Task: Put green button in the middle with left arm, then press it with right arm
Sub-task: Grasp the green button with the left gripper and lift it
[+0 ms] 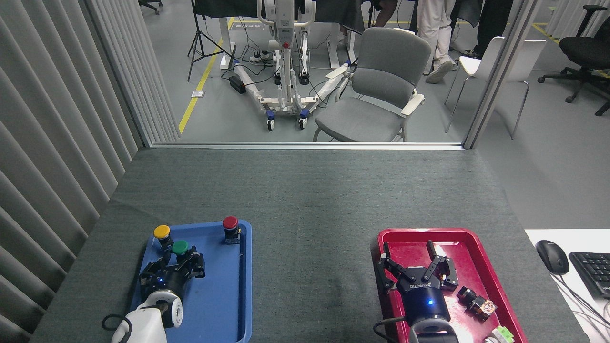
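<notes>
1. Nearest the camera, the left arm's gripper [181,264] is working inside the blue tray [224,305], its fingers sitting on either side of the base of the green button [180,247]; the dark-green cap is showing just above and between the fingertips. Whether the fingers are clenching on the base or merely bracketing it cannot be told from this angle, since the base itself is mostly hidden.

2. Across the table, the right arm's gripper [415,267] is hovering over the red tray [495,281] with its fingers spread wide and holding nothing, apparently waiting for its turn to press. A small dark part [476,302] is lying just beside it in the tray.

3. Between the two trays, the middle [312,267] of the grey felt tabletop is lying bare: the button is not yet standing there, so the placing and the pressing both appear to be left to do. The task is judged to be at its grasping step, early on.

4. Slightly farther back in the blue tray, the yellow button [162,232] is standing close beside the green one, and the red button [230,224] is standing well apart near the tray's far right corner.

5. Beyond the table edge, a grey chair [381,90] is standing on the workshop floor.
</notes>
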Robot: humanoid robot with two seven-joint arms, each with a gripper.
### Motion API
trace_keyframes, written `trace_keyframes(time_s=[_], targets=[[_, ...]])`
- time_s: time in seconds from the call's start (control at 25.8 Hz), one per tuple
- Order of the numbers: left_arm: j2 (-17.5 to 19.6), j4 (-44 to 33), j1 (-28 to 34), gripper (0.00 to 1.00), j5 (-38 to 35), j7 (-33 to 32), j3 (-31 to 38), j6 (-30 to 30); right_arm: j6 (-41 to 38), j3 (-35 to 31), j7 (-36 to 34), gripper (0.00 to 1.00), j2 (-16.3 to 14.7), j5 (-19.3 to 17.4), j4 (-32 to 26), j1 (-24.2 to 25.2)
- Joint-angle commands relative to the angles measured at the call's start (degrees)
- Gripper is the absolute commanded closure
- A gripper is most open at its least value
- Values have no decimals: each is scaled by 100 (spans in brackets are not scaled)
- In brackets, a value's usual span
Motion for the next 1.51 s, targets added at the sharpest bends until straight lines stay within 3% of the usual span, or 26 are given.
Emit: trace_keyframes(time_s=[0.0,0.19,0.35,0.54,0.81,1.01,1.24,1.39,1.47], targets=[[6,1,1,47,54,79,0,-58,-5,0,3,0,-6,1,2,0],[14,19,1,78,97,88,-8,-242,-5,0,3,0,3,1,-6,0],[67,28,9,90,115,88,-8,-427,-5,0,3,0,-6,1,2,0],[76,-192,106,91,115,97,-8,-445,-5,0,3,0,-15,-8,2,0],[252,-2011,1222,91,115,18,-26,-620,-13,0,3,0,-24,-8,2,9],[322,-2477,1565,90,326,18,-26,-691,-13,0,-6,0,-24,-8,2,9],[937,-3620,2066,91,335,-44,-307,-1526,-13,0,-6,0,-24,-8,2,0],[955,-3567,1838,90,264,-62,-720,-2299,-13,0,-6,0,-24,-8,2,0],[920,-3514,1635,90,256,-158,-975,-2405,-13,0,-6,0,-15,-8,-6,0]])
